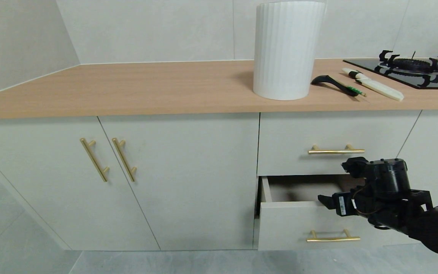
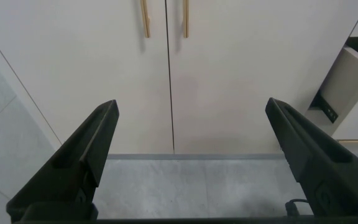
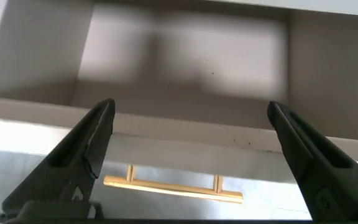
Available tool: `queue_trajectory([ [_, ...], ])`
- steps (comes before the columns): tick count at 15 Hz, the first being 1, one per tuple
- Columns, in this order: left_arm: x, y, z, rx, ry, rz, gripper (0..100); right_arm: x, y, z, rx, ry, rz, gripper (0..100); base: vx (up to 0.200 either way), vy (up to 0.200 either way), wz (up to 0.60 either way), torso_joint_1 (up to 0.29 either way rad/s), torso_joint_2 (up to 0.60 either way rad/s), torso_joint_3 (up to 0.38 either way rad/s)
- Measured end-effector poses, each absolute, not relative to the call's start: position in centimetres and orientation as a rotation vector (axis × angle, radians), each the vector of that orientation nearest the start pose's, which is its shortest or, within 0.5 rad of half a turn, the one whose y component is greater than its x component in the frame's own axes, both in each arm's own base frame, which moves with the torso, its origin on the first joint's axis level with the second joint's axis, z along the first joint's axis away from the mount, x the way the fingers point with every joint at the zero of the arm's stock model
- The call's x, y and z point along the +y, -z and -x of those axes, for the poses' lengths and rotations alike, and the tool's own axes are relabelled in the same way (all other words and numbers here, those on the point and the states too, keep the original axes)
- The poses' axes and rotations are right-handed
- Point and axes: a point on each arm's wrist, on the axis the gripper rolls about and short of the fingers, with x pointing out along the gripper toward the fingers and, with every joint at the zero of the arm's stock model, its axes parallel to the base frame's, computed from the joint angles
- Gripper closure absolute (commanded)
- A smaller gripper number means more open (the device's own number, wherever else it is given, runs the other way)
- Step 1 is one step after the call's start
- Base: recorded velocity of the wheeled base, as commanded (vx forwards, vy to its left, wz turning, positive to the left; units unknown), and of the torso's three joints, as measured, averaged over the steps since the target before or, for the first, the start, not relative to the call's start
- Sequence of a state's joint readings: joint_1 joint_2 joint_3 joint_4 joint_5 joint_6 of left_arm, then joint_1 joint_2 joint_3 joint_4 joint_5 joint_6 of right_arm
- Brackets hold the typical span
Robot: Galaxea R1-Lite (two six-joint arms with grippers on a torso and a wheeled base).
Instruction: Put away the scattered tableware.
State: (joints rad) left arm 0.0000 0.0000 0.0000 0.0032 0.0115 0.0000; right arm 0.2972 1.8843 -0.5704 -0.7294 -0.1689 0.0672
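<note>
check the left gripper (image 2: 191, 104) first, with jaws spread wide and nothing between them, low before the closed cabinet doors (image 2: 166, 74). leave it parked there. check the right gripper (image 1: 337, 183) next, with jaws likewise apart and empty, just in front of the lower drawer (image 1: 291, 220) and above its brass handle (image 1: 333, 239). treat the drawer as pulled out only partway. judge the step in hand as opening the storage space. draw the front panel out further before loading, to give long items room to drop in flat. pull straight along the runners, never sideways. find the tableware up on the countertop (image 1: 146, 87), well apart from the drawer: black ladle (image 1: 327, 81), what look like green-banded chopsticks (image 1: 356, 91) just beside it, white knife (image 1: 375, 86) next. lift each by the handle, clear of the white ribbed container (image 1: 284, 49) and the hob (image 1: 413, 68) behind.
</note>
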Motion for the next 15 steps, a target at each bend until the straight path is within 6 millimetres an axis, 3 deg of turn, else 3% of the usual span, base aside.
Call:
queue_trajectory([
  [11,0.0,-7.5,2.3,0.003,-0.011,0.0,0,8.0,-8.6,-25.4,0.8,-0.202,0.168,0,0.0,0.0,0.0,0.0,0.0,0.0],
  [15,0.0,-7.5,2.3,0.003,-0.012,0.0,0,8.3,-9.0,-23.5,0.916,-0.278,0.249,0,0.0,0.0,0.0,0.0,0.0,0.0],
])
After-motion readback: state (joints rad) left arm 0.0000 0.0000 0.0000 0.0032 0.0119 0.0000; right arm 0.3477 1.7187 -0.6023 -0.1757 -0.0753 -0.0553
